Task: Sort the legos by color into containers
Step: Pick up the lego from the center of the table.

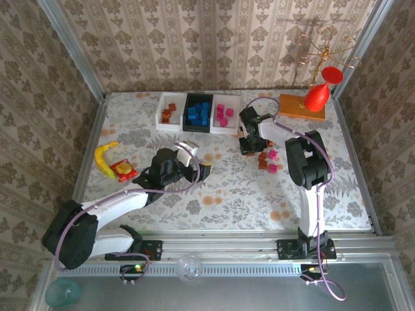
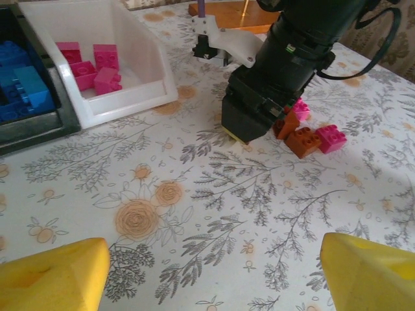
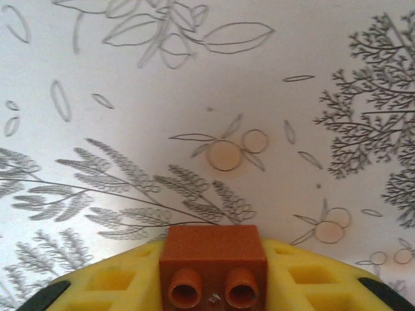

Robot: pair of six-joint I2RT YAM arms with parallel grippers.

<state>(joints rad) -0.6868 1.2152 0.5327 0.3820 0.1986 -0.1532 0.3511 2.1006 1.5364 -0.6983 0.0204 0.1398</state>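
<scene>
The orange-brown brick (image 3: 213, 249) sits at the bottom edge of the right wrist view with its lower part cut off, so its full length cannot be made out. Two studs show, facing the camera, and their row runs across from one yellow finger to the other. The right gripper (image 2: 241, 129) is closed on it, with the pads (image 3: 110, 280) against its two sides. Whether the brick touches the bench (image 3: 194, 97) or hangs just clear cannot be told. From the left wrist the held brick is hidden behind the right gripper's dark body, which stands tip-down close to the bench. Just beside it lie loose bricks (image 2: 301, 140), two orange-brown and two magenta, one magenta partly hidden by the gripper. Farther back the bins (image 1: 198, 130) stand in a row: a white one with orange-brown bricks, the black one with blue, and a white one with magenta. The left gripper (image 2: 211, 275) is wide open with nothing between its fingers, whose yellow tips are cut off at the lower corners of its own view. It hovers mid-bench, well apart from the bins.
</scene>
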